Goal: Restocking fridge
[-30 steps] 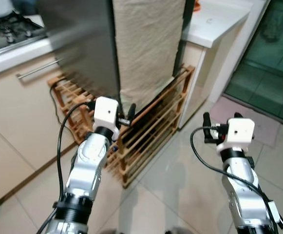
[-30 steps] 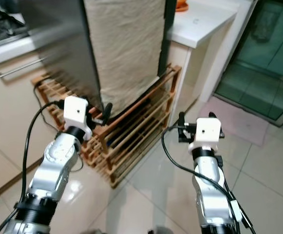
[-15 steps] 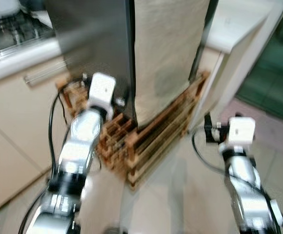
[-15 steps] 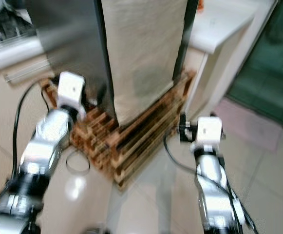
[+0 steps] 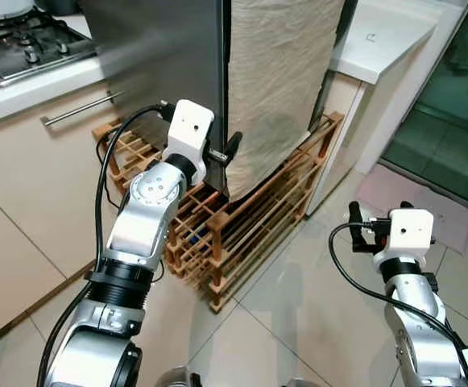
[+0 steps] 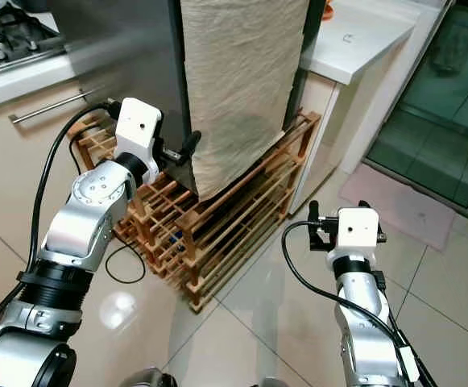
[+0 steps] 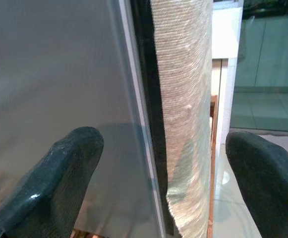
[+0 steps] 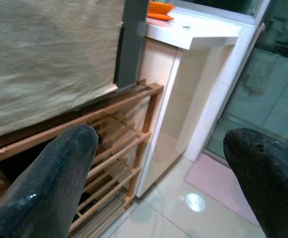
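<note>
The tall grey steel fridge (image 5: pixel 157 64), draped with a beige woven cloth (image 5: pixel 278 72), stands straight ahead on a slatted wooden rack (image 5: pixel 250 234). The left gripper (image 7: pixel 153 178), fingers spread and empty, straddles the vertical door edge. The right gripper (image 8: pixel 158 168), also spread and empty, is well apart, lower and to the right.

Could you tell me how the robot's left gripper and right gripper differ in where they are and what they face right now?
The left gripper is raised at the fridge's lower corner, beside the beige cloth hanging there; the right gripper sits lower, out over the tiled floor, apart from the fridge. The left wrist view looks along the steel door edge; the right looks toward the wooden rack and white counter. Both have jaws open and hold nothing.
</note>
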Motion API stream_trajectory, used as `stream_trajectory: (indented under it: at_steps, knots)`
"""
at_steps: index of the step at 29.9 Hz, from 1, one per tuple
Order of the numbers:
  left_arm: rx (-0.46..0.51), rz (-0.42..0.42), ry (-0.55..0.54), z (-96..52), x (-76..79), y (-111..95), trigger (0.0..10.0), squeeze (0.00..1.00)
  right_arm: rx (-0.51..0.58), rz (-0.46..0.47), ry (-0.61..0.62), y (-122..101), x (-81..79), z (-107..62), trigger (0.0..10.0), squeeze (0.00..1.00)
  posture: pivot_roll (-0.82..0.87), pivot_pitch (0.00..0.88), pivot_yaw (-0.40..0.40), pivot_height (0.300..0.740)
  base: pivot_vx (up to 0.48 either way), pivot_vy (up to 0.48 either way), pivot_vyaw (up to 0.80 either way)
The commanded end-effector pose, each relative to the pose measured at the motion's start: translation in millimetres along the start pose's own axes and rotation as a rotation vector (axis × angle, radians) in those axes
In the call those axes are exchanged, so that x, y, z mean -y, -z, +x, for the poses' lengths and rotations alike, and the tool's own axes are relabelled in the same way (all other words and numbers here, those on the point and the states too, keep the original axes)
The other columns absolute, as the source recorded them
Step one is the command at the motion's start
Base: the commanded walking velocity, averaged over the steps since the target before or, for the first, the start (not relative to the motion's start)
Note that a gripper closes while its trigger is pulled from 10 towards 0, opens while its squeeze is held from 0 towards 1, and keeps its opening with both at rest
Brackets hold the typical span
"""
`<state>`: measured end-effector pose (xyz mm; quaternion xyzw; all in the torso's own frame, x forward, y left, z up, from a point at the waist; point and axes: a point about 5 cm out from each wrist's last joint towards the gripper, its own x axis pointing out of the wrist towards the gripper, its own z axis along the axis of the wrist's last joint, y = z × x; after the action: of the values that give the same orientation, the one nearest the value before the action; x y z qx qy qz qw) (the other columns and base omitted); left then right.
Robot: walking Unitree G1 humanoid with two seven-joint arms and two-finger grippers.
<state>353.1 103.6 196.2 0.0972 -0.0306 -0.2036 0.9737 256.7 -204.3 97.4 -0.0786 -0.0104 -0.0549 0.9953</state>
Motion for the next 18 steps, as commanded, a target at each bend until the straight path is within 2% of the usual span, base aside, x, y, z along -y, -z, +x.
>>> stream_trajectory:
  at_steps: [1, 10, 18]
  knots:
    - [0.006, 0.011, 0.014, 4.5, 3.3, -2.9, 10.0, 0.0, 0.003, 0.002, -0.008, -3.3, 0.1, 0.6, 10.0, 0.0, -0.01, 0.087, -0.023, 0.728, 0.0, 0.0, 0.0]
    - [-0.012, 0.0, 0.011, 20.2, 9.4, 0.5, 10.0, 0.0, 0.0, 0.0, -0.004, -3.0, 1.2, -3.5, 10.0, 0.0, -0.03, 0.1, -0.018, 0.728, 0.0, 0.0, 0.0]
    - [0.023, -0.033, 0.002, 31.2, 15.2, -9.3, 10.0, 0.0, -0.016, -0.007, -0.005, 0.4, 4.4, -8.9, 10.0, 0.0, -0.05, 0.105, -0.026, 0.728, 0.0, 0.0, 0.0]
